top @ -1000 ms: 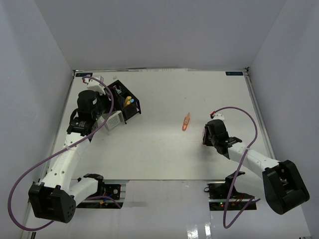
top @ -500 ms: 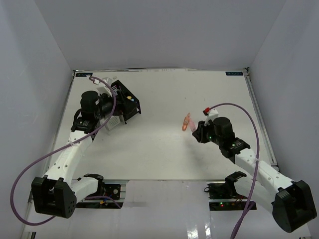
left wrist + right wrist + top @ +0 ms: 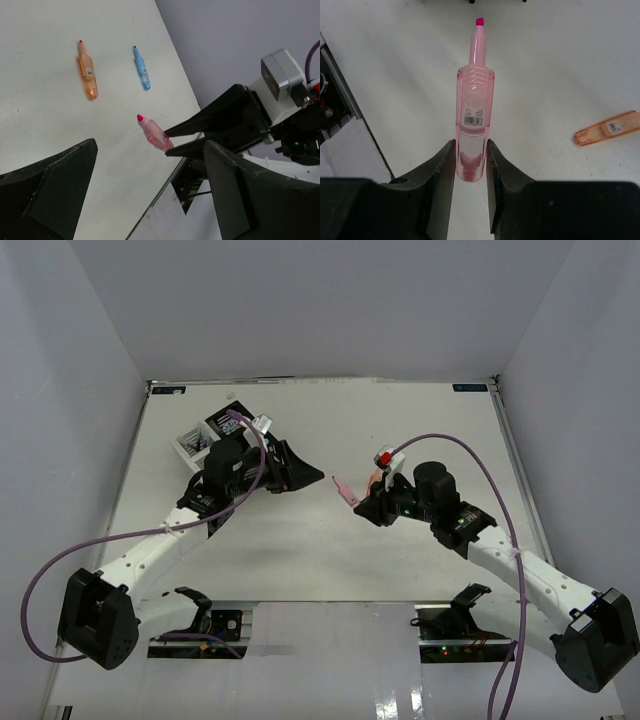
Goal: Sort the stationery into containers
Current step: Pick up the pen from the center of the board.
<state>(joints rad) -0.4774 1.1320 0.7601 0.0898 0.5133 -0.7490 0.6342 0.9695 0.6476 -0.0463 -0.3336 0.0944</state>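
While the pink highlighter is being held near the middle of the table, apparently clear of the surface, its bare tip is pointing toward about 10 o'clock in the overhead view. The right gripper is pinching only its tail end, jaws nearly closed on the narrow barrel, so most of the body is sticking out unsupported. Directly beyond the tip, the left gripper is facing it with jaws spread wide and nothing between them, which reads as a handover being set up. An orange highlighter and a blue one are lying loose on the table at roughly 3 o'clock from the pink one in the overhead sense, and the containers are sitting well apart at 10 o'clock, behind the left arm. The main risk is looking like a drop: with so short a hold, the barrel could be pivoting or sliding if bumped by a left finger, and a release before the left jaws are closing would be letting it fall and roll. The black fingers could also be clashing, since they are crowding the same short pen.
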